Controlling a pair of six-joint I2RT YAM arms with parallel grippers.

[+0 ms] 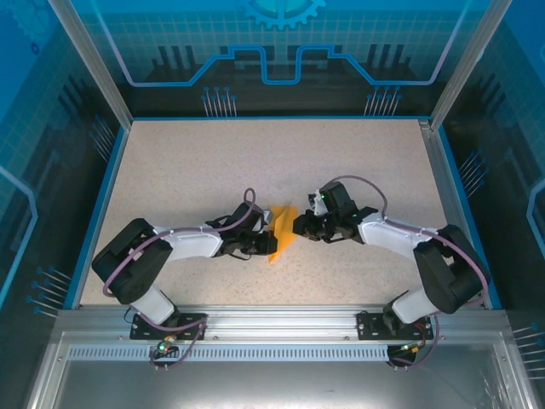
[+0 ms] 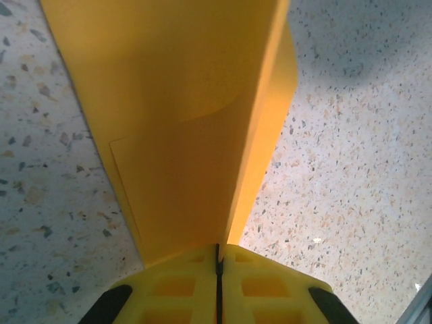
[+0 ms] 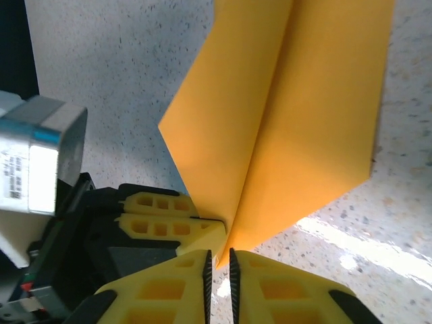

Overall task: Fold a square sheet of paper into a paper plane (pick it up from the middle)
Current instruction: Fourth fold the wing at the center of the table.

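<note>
The square sheet of paper point(image 1: 281, 232) is bright orange and folded into an angular paper plane shape with a centre crease. It rests on the table's middle between both arms. My left gripper point(image 2: 218, 253) is shut on the paper's point(image 2: 189, 121) folded edge, with flaps rising on either side. In the right wrist view the paper point(image 3: 304, 115) spreads as two panels from a crease. Its lower tip reaches the mouth of my right gripper point(image 3: 217, 260), whose jaws stand a narrow gap apart with table showing between them. The left gripper's yellow fingers point(image 3: 162, 216) sit just left of that tip.
The speckled beige table point(image 1: 213, 162) is ringed by a blue rim and clear enclosure walls point(image 1: 111, 77). A metal rail point(image 1: 281, 319) with both arm bases runs along the near edge. The two arms point(image 1: 170, 243) point(image 1: 409, 234) meet at the centre.
</note>
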